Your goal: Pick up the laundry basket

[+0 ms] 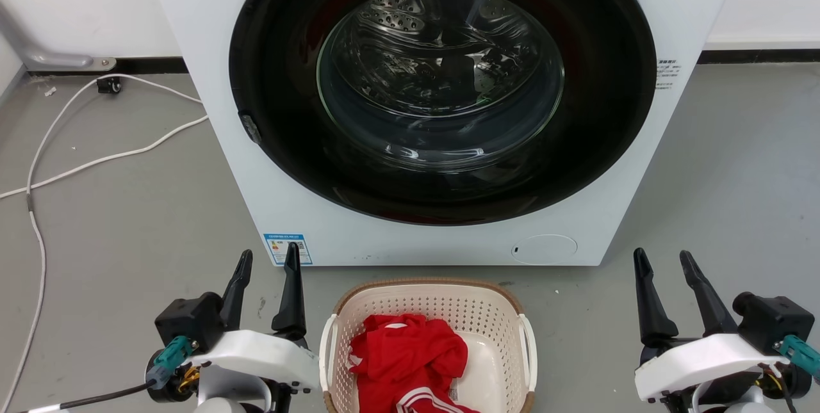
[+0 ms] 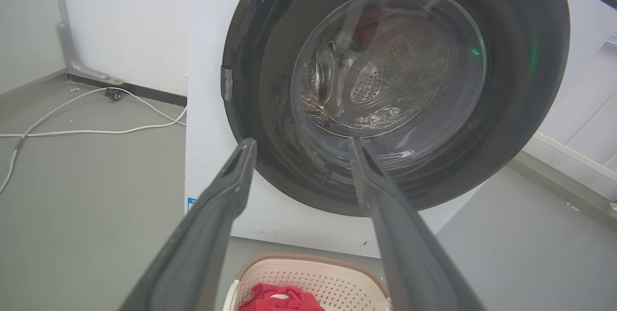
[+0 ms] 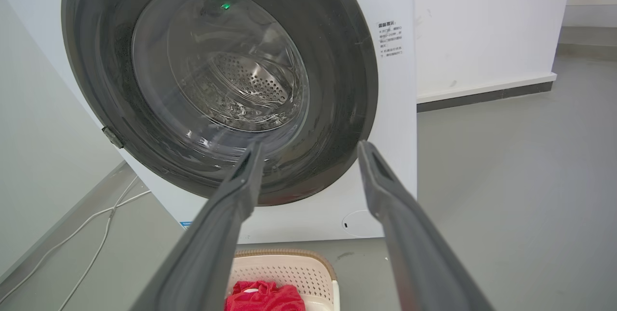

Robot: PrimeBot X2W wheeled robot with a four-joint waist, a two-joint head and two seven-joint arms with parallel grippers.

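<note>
The laundry basket [image 1: 487, 317] is cream plastic with perforated walls, a brown woven-look rim and white side handles. It stands on the floor just in front of the washing machine, at the bottom middle of the head view, with a red garment [image 1: 410, 358] inside. Both wrist views catch its far rim low in the picture, laundry basket [image 2: 332, 277] and laundry basket [image 3: 299, 270]. My left gripper [image 1: 269, 259] is open and empty, left of the basket. Right of the basket, my right gripper [image 1: 663, 259] is open and empty too. Neither touches the basket.
A white front-loading washing machine [image 1: 410, 234] with a dark round door, shut, stands right behind the basket. White cables [image 1: 96, 160] trail over the grey floor at the left. A wall with a dark skirting board runs behind.
</note>
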